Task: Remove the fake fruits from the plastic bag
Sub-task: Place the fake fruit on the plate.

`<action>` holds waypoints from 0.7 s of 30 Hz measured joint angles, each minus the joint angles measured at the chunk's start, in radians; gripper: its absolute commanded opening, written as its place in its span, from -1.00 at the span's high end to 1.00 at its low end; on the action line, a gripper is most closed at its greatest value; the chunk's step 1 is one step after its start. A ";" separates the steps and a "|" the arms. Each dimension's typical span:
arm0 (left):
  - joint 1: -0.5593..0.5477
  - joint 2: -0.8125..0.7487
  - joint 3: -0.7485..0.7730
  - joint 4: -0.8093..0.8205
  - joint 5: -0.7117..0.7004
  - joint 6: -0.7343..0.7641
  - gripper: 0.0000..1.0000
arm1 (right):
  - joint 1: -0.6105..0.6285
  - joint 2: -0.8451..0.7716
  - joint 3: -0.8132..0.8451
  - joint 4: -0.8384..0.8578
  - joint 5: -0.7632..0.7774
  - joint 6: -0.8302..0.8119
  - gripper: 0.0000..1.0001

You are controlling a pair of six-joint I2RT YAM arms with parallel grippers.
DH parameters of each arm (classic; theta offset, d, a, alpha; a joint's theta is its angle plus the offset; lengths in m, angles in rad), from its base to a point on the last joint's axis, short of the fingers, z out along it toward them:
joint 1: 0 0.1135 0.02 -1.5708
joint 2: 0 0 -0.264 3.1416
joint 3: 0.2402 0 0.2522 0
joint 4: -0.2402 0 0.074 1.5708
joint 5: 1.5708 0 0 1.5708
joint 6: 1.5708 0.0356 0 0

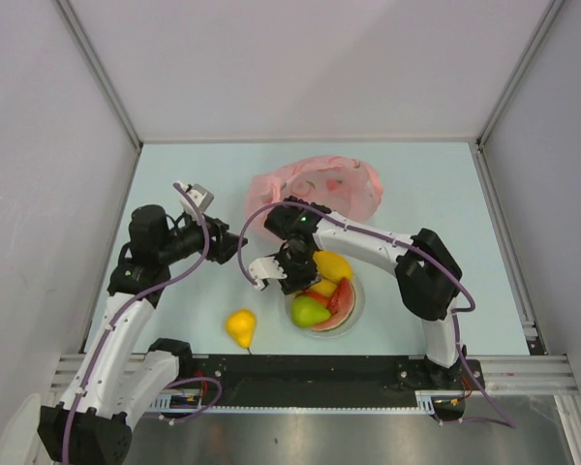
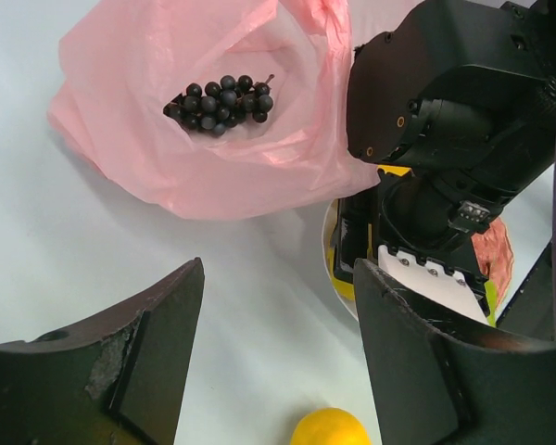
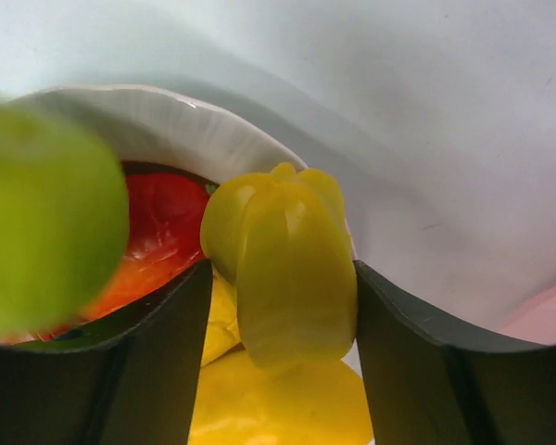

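Right gripper (image 3: pixel 283 278) was opening around a yellow ridged fruit (image 3: pixel 278 232), with a finger on either side of it, just above the white plate (image 3: pixel 167 125). In the right wrist view another yellow mango piece (image 3: pixel 278 408) lay under the ridged fruit. A glossy red-orange fruit sat in the plate to the left, and the green pear (image 3: pixel 46 222) was blurred at the near left edge. Top view showed the plate at the near-centre of the table (image 1: pixel 174 174), holding the green pear, the watermelon slice and a yellow piece, with the right arm bent over it. Left gripper (image 2: pixel 278 278) had its jaws spread wide with nothing between them, hovering over bare table left of the plate and aimed toward the plastic bag (image 2: pixel 148 158). The bag lay crumpled on the table behind the plate, its mouth open toward the left wrist camera. The dark grape bunch (image 2: pixel 221 102) lay inside the bag on the pink film. The yellow pear (image 1: pixel 240 327) lay by itself on the table, near the front edge and left of the plate, apart from both grippers. I could not tell whether the bag held anything else.
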 measured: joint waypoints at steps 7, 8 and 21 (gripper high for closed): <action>0.003 0.023 -0.016 0.008 0.006 0.001 -0.41 | -0.013 -0.016 -0.022 0.002 0.015 -0.017 -0.40; 0.003 0.025 -0.023 0.008 0.006 0.002 -0.41 | -0.014 -0.024 -0.022 0.004 0.016 -0.021 -0.40; 0.003 0.077 -0.026 -0.136 -0.048 0.015 -0.43 | -0.005 -0.218 -0.013 0.003 0.029 0.016 -0.46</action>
